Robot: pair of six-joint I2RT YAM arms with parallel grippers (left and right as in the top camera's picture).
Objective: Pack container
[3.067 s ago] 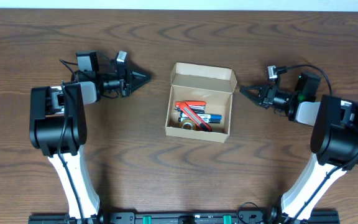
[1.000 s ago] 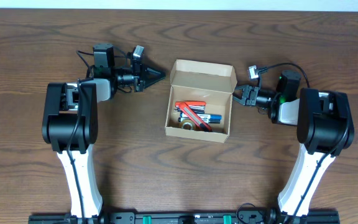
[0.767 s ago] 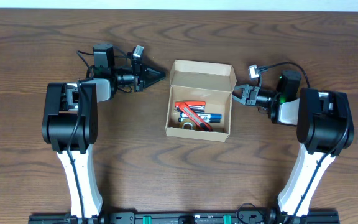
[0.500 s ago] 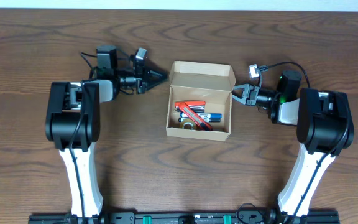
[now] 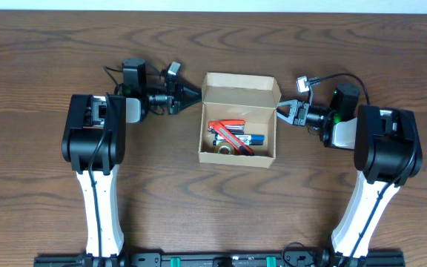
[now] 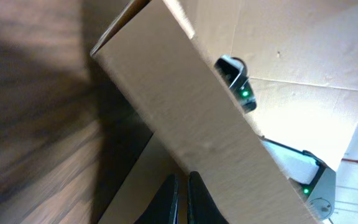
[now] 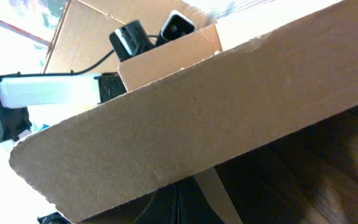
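The container [image 5: 242,92] is a small tan cardboard box, open in the middle of the table with its lid flap standing up at the far side. Inside lie a red tool [image 5: 228,127], blue pens [image 5: 249,139] and a tape roll [image 5: 221,149]. My left gripper [image 5: 197,93] is shut, its tip at the box's upper left corner. In the left wrist view the fingers [image 6: 182,186] sit against the cardboard [image 6: 185,106]. My right gripper [image 5: 280,113] is shut at the box's right side. In the right wrist view its tip [image 7: 182,193] lies under a cardboard flap [image 7: 197,124].
The brown wooden table [image 5: 161,193] surrounds the box. Both arm bases stand near the front edge, left [image 5: 95,148] and right [image 5: 388,148]. Cables loop behind each wrist.
My left arm has moved right until its shut tip reaches the box's upper left corner. My right gripper has moved left up to the box's right side. The box has not moved.
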